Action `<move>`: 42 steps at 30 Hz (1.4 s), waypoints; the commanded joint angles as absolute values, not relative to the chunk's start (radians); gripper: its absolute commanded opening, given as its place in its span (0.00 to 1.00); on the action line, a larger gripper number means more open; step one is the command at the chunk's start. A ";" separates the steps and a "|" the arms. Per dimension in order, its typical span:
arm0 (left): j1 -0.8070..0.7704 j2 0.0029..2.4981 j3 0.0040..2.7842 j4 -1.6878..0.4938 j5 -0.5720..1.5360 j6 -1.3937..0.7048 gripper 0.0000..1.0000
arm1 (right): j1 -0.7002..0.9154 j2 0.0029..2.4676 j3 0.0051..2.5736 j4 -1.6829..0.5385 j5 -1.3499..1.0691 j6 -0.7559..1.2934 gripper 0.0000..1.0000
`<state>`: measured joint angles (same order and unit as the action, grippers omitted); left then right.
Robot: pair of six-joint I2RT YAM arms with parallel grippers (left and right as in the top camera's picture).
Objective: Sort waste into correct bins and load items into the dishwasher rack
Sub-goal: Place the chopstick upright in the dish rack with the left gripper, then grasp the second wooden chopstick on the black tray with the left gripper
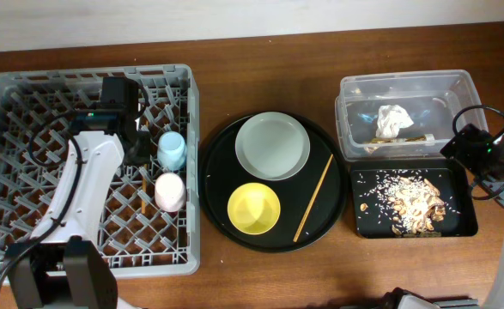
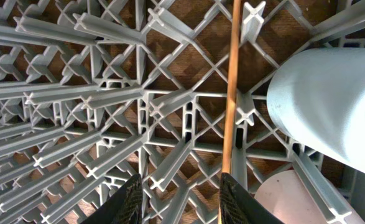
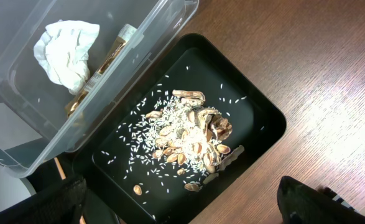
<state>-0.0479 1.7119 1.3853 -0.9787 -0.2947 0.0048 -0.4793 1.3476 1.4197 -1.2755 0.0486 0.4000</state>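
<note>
Left jaws released above a thin wooden chopstick (image 2: pixel 232 93) lying in the grey plastic lattice rack (image 2: pixel 107 99) beside the light-blue cup (image 2: pixel 331 106). Right jaws spread wide over the shallow black rectangular tray (image 3: pixel 257 118) of tan food scraps (image 3: pixel 194 140).

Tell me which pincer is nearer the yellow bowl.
Left. The left pincer is in the rack by the blue cup, fairly near the yellow bowl; the right pincer is farther, at the black tray's edge.
</note>
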 commanded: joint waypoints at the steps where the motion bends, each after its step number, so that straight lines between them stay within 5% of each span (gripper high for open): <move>1: -0.045 1.692 1.421 -0.991 -0.233 0.015 0.43 | -0.485 1.349 1.431 -1.276 0.061 0.401 0.99; 4: -0.051 1.628 1.469 -1.004 0.036 0.015 0.99 | -0.485 1.349 1.431 -1.276 0.061 0.401 0.99; 8: -0.052 1.549 1.475 -0.962 0.533 0.016 0.99 | -0.485 1.349 1.431 -1.276 0.061 0.401 0.99; 9: -0.056 1.544 1.474 -0.965 0.622 0.016 0.94 | -0.485 1.349 1.431 -1.275 0.061 0.401 0.99; 12: -0.122 1.544 1.468 -0.978 0.756 0.016 0.41 | -0.485 1.349 1.431 -1.275 0.061 0.401 0.99; 13: -0.153 1.544 1.464 -0.979 0.748 0.016 0.31 | -0.485 1.349 1.431 -1.276 0.061 0.401 0.99; 27: -0.859 1.756 1.441 -0.733 0.045 -0.262 0.18 | -0.485 1.349 1.431 -1.276 0.061 0.401 0.99; 33: -0.929 1.921 1.441 -0.592 0.024 -0.262 0.27 | -0.485 1.349 1.431 -1.276 0.061 0.401 0.99; 42: -0.929 2.079 1.441 -0.524 0.019 -0.302 0.28 | -0.485 1.349 1.431 -1.276 0.061 0.401 0.99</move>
